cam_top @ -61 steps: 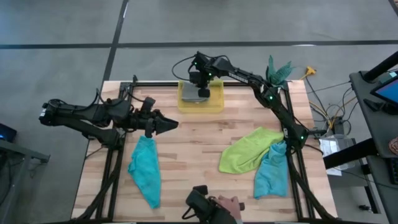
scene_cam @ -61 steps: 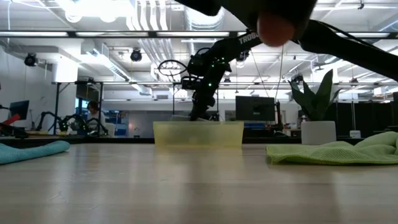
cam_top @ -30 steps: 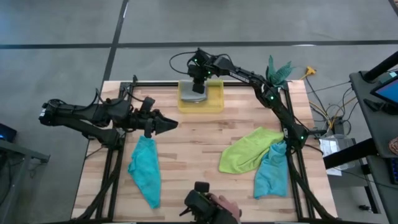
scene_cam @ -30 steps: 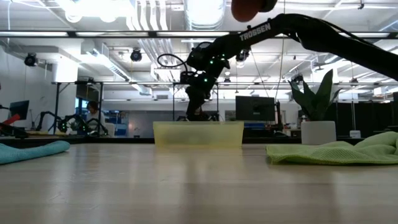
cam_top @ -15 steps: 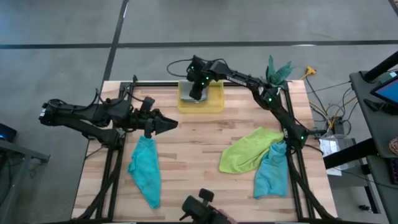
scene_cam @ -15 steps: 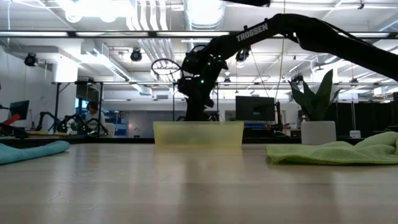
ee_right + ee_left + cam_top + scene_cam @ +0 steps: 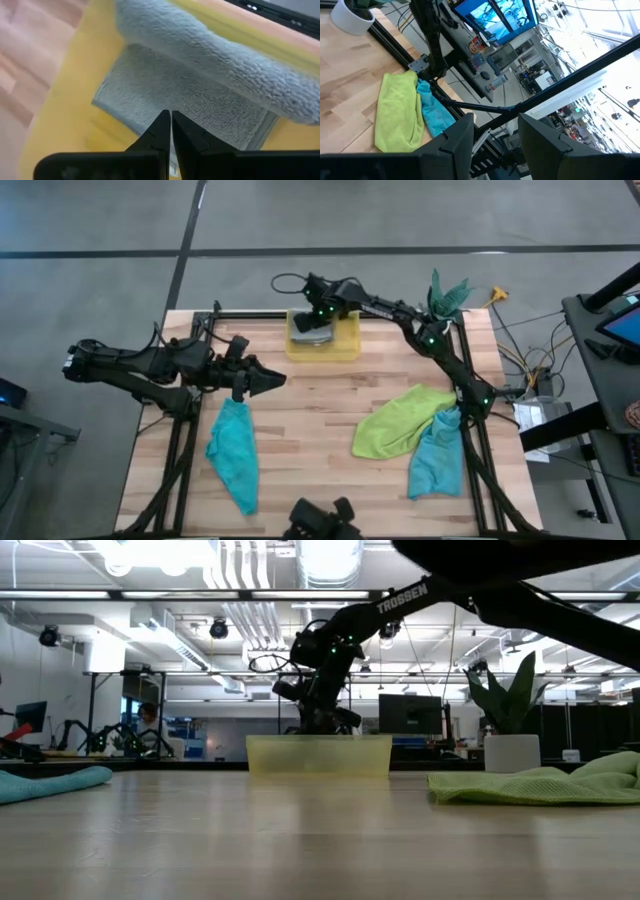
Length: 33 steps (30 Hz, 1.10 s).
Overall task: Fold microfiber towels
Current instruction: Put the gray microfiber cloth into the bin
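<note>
A light grey towel (image 7: 312,330) lies folded in the yellow bin (image 7: 346,346) at the table's far edge. My right gripper (image 7: 170,116) is shut and points down into the bin, its tips at the grey towel's flat layer (image 7: 200,120), beside a thick fold (image 7: 225,65). My left gripper (image 7: 275,380) is open and empty, held level above the left side, over the top end of a teal towel (image 7: 235,455) that lies flat. A lime green towel (image 7: 395,425) lies crumpled at the right, overlapping a second teal towel (image 7: 437,455). My right gripper's shut fingertips (image 7: 162,122) come from above, slanting, at the grey towel's flat layer in the bin. I cannot tell whether they touch it. The towel lies on the bin's floor.
A potted plant (image 7: 447,295) stands at the far right corner. A dark object (image 7: 320,520) sits at the near edge and blocks the top of the low view (image 7: 520,565). Bare wood lies in the table's middle (image 7: 310,410). Black frame rails run along both sides.
My right gripper has hardly moved from its place at the bin, but has turned a good way. The dark object at the near edge has shifted, and the hand that was beside it no longer shows.
</note>
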Motion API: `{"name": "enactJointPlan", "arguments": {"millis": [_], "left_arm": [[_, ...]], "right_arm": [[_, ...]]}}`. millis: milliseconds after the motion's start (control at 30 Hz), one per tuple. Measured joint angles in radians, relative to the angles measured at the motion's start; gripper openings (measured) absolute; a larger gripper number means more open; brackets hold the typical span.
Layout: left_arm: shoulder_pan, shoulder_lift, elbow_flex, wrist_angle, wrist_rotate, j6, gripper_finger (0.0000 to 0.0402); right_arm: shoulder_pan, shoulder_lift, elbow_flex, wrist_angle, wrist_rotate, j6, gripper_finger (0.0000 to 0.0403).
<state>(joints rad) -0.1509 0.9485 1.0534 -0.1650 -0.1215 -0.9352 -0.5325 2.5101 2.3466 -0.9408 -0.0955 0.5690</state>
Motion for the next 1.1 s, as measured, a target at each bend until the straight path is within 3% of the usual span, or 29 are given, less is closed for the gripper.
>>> {"name": "enactJointPlan", "arguments": {"millis": [200,700,1100], "left_arm": [[0.0,-0.001,0.0,0.0,0.0,0.0,0.014],[-0.001,-0.003,0.0,0.0,0.013,0.0,0.014],[-0.01,-0.03,0.0,-0.001,0.045,0.011,0.014]], "right_arm": [[0.007,0.001,0.0,-0.005,0.074,0.062,0.0012],[0.095,0.007,0.008,-0.014,0.102,0.2,0.0011],[0.102,0.021,0.009,0.023,0.138,0.306,0.0011]]}}
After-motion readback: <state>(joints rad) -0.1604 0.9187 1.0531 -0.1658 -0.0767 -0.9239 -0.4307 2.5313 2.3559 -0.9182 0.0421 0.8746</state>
